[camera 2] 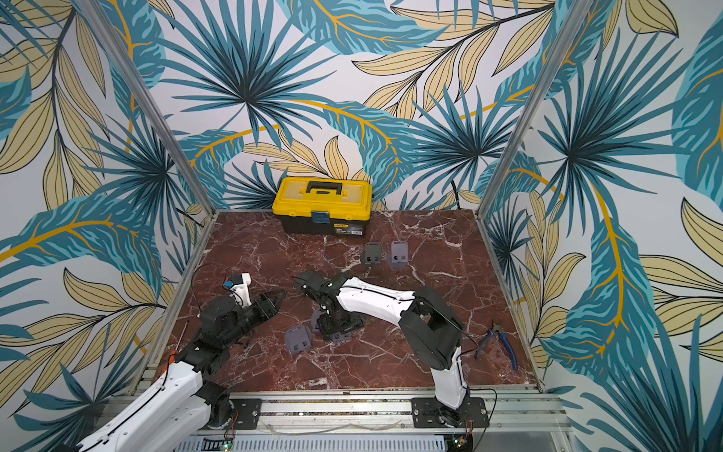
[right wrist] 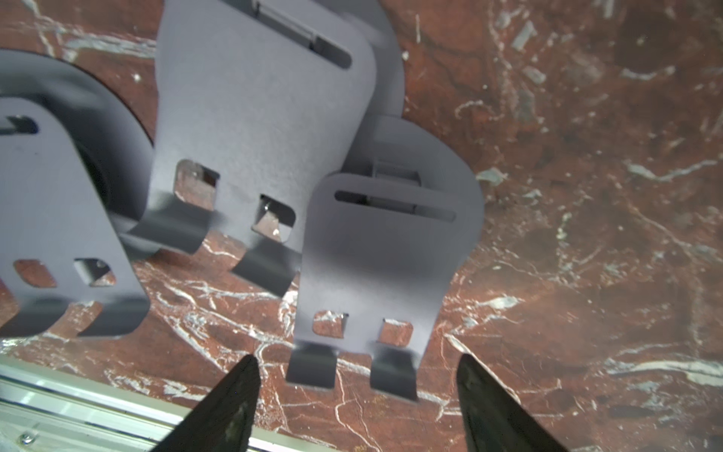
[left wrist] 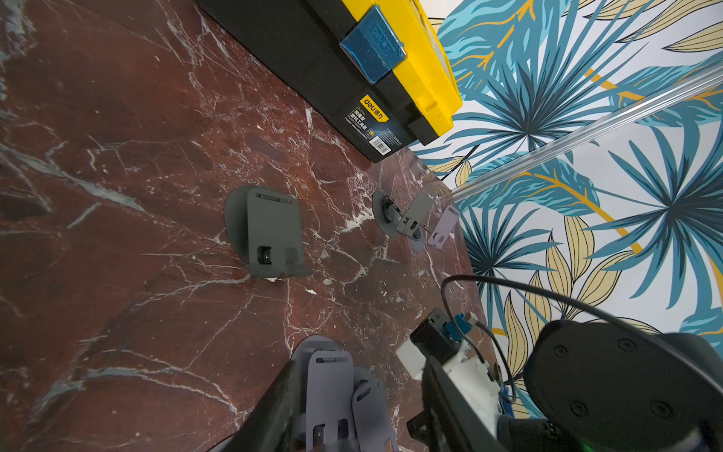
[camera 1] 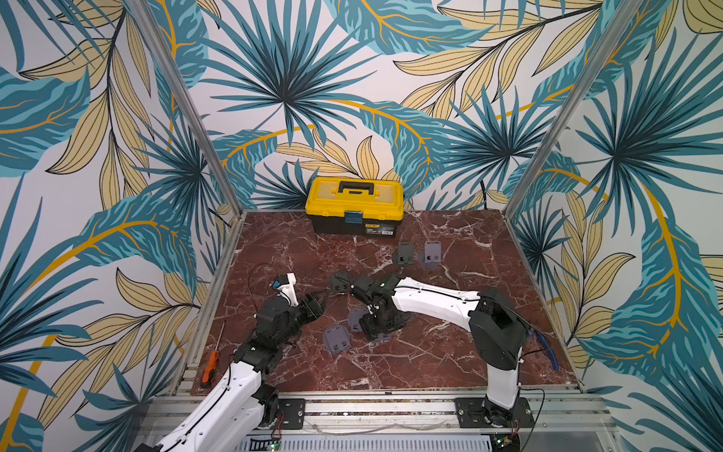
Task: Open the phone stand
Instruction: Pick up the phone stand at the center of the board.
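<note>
As I line my right gripper on the phone stand's lip, its fingers stand apart, empty. My left gripper, likewise spread, hangs ready to brace.

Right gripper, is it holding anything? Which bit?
Nothing is held. The right gripper is open, straddling the bottom lip of the phone stand without touching it.
</note>
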